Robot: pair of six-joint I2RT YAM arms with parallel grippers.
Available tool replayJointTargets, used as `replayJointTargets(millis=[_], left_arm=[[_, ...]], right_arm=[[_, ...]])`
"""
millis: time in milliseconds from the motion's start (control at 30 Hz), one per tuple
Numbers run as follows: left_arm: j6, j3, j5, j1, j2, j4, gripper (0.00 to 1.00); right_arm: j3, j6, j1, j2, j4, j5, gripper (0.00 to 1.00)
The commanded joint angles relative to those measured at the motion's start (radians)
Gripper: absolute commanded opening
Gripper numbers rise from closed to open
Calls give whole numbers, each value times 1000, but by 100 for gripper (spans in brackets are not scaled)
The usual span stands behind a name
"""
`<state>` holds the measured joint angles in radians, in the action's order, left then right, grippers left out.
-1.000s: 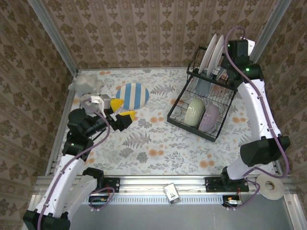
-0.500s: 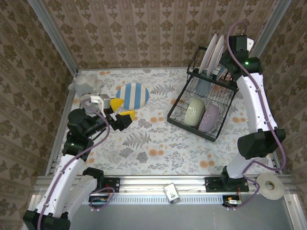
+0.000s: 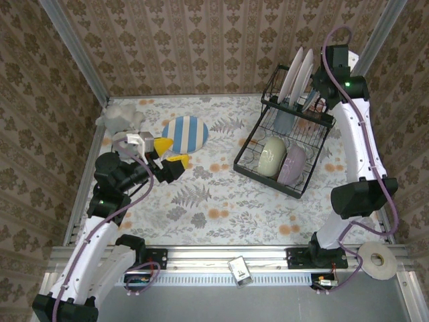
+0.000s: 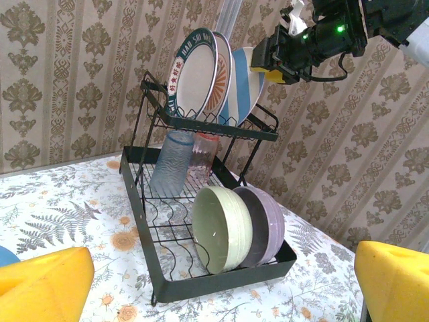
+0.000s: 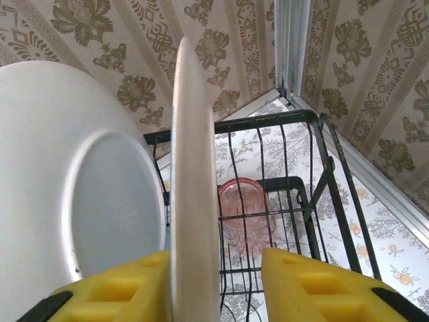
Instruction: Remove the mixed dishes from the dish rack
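My right pincer (image 5: 216, 278) is up at the raised upper shelf of the black wire two-tier dish rack (image 4: 221, 126), straddling the rim of a round blue-and-white striped plate (image 5: 194, 168) that stands on edge in its slot. It has not clenched: one yellow pad (image 5: 127, 285) sits against the plate's face, while the other pad (image 5: 308, 278) stands apart from it with bare rack wire showing in the gap. Just beside this plate stands a second one, its white underside (image 5: 80, 194) turned to my wrist camera. Seen from my other wrist, the far plate in the row has a dark teal patterned rim (image 4: 194, 74).

Below the shelf, a translucent pink cup (image 5: 244, 208) and a ribbed bluish cup (image 4: 171, 164) stand side by side. At the near end of the lower tier, a pale green bowl (image 4: 221, 228) leans on edge against a lavender bowl (image 4: 268, 218).

My left pincer (image 3: 171, 152) hangs released, wide and empty, over the floral worktop (image 3: 221, 215), well apart from the rack. Near it a blue-and-white striped round plate (image 3: 186, 133) lies flat, and a grey plush toy (image 3: 119, 115) sits in the far left corner.
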<state>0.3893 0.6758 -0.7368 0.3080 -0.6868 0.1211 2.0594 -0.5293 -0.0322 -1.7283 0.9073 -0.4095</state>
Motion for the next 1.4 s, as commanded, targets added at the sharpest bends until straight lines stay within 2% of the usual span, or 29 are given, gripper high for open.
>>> replayJointTargets(millis=[0, 267, 433, 500, 700, 867, 1067, 1367], left_arm=[[11, -12, -15, 0, 13, 41, 100], [9, -13, -16, 0, 10, 44, 100], [15, -16, -23, 0, 6, 53, 100], [15, -15, -29, 0, 2, 54, 100], [18, -17, -40, 0, 0, 55, 100], [31, -14, -67, 3, -16, 67, 100], [92, -29, -143, 8, -42, 161, 100], [109, -31, -158, 9, -64, 187, 100]], right_arm=[[48, -10, 3, -29, 42, 13, 33], [83, -18, 2, -55, 60, -11, 22], [111, -1, -5, -69, 66, -17, 5], [124, 5, -15, -75, 65, -37, 1], [155, 11, -43, -89, 62, -81, 0], [185, 50, -81, -95, 55, -166, 0], [188, 104, -113, -78, 26, -262, 0], [190, 171, -133, -60, -14, -333, 0]])
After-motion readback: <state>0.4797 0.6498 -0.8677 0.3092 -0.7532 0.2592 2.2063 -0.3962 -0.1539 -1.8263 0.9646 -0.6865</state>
